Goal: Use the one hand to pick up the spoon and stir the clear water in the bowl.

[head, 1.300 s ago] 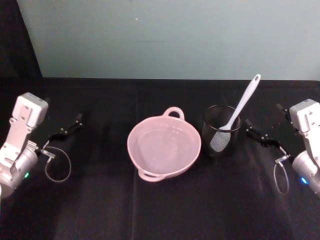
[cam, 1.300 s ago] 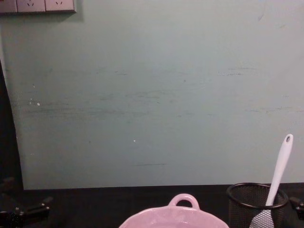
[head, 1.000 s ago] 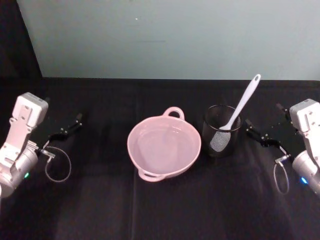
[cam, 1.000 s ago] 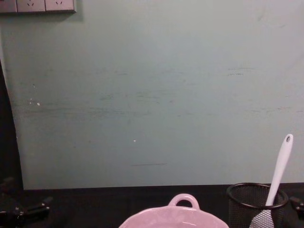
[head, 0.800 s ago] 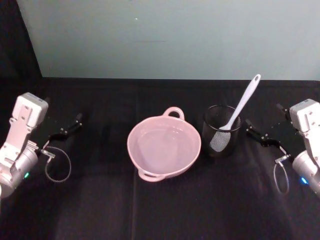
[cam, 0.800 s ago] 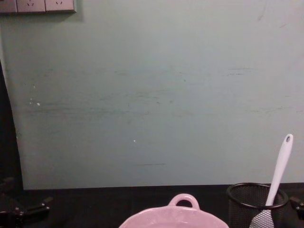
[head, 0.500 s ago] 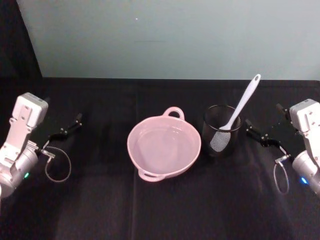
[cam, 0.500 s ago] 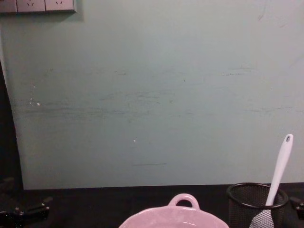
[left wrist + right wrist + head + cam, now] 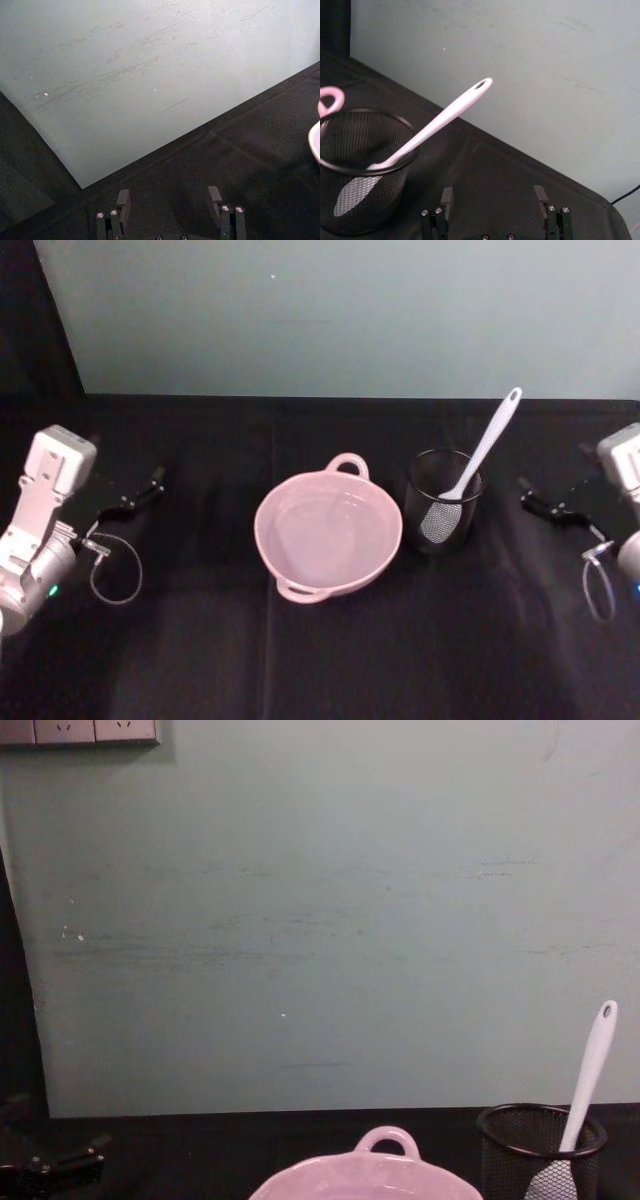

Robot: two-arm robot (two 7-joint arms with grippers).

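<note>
Two arms wait at opposite sides of the dark surface point(image 9: 300, 660), and neither holds anything. Your right end effector point(image 9: 532, 498) sits low to the right of the black mesh cup point(image 9: 440, 532), near it but not touching. The right wrist view shows its jaws spread wide and empty. The left end effector point(image 9: 130, 498) is parked well apart on the far left, jaws also released.

The spoon point(image 9: 485, 452) stands in the mesh cup with its flat head down inside. Its handle leans up and away, well clear of the rim. The pink bowl point(image 9: 262, 523) sits in the middle with water in it, just left of the cup; you cannot tell whether the two touch.

By my reading you are at the very start: the pickup has not begun, so the reach for the spoon is the step in hand. Use the right arm, since it is the closer one. Bring it up to the free part of the handle above the rim and clamp there. Draw the spoon out along its lean so the head does not drag the cup over, then carry it left and lower the head into the water.
</note>
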